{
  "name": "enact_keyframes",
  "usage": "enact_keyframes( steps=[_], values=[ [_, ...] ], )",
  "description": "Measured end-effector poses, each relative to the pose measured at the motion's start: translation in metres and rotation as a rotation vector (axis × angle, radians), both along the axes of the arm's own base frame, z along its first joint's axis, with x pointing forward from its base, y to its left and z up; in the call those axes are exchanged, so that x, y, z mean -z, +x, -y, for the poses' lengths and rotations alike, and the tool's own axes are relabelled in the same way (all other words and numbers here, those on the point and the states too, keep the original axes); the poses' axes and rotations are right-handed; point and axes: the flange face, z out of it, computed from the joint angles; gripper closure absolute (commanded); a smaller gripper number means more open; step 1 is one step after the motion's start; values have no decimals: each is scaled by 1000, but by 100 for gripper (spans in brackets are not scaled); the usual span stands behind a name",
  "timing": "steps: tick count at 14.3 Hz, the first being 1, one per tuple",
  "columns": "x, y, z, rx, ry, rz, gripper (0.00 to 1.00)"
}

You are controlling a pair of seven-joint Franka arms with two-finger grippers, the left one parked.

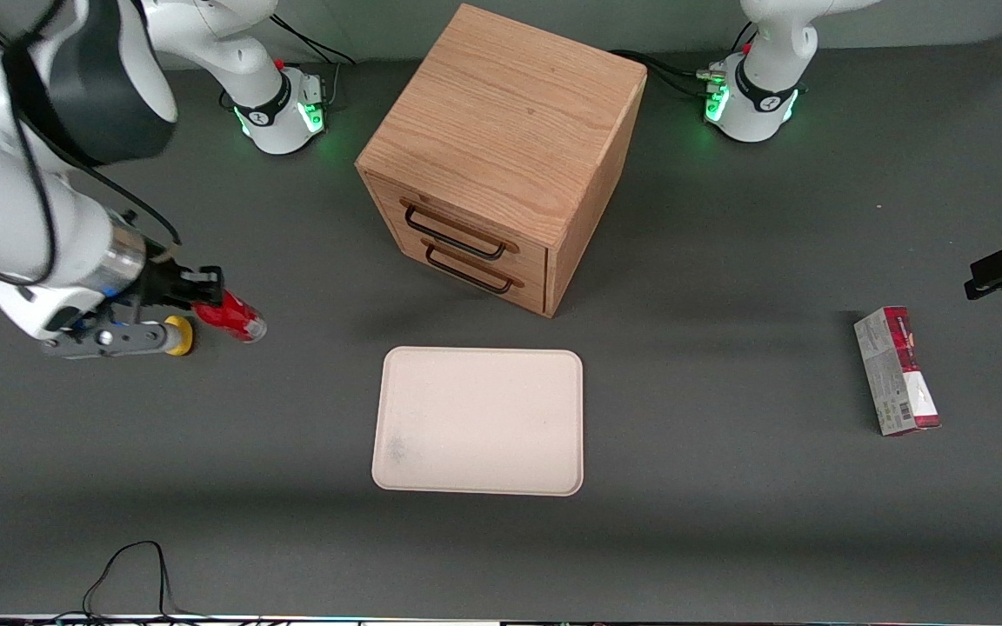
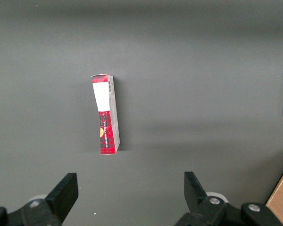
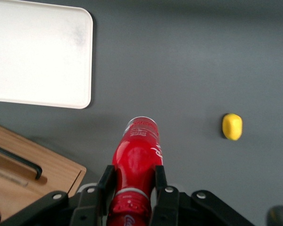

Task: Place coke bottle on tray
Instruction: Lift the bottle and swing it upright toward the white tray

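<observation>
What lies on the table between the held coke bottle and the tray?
Nothing: in the front view only bare grey table separates the coke bottle, clamped in the gripper, from the tray.

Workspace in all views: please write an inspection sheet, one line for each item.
Surface: dark grey table, matte.
Job's things: small red plastic coke bottle held in the claw; cream-white rectangular tray bare, in front of the wooden two-drawer cabinet.
Clutter: yellow lump beside the bottle; red-and-grey carton toward the parked arm's end.
Grippers: right arm's claw shut on the bottle, at the working arm's end.
Cables: black cable at the table's near edge.
Surroundings: two more robot arms at the back of the table.
</observation>
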Motion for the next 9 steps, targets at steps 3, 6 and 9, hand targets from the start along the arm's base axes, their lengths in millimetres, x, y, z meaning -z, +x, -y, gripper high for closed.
enact_keyframes(
  steps=[3,6,9],
  values=[
    [-22,1,-5,-11,11,25,100],
    [-17,28,-32,-36,43,56,100],
    [13,56,-70,-81,53,64,100]
  ],
)
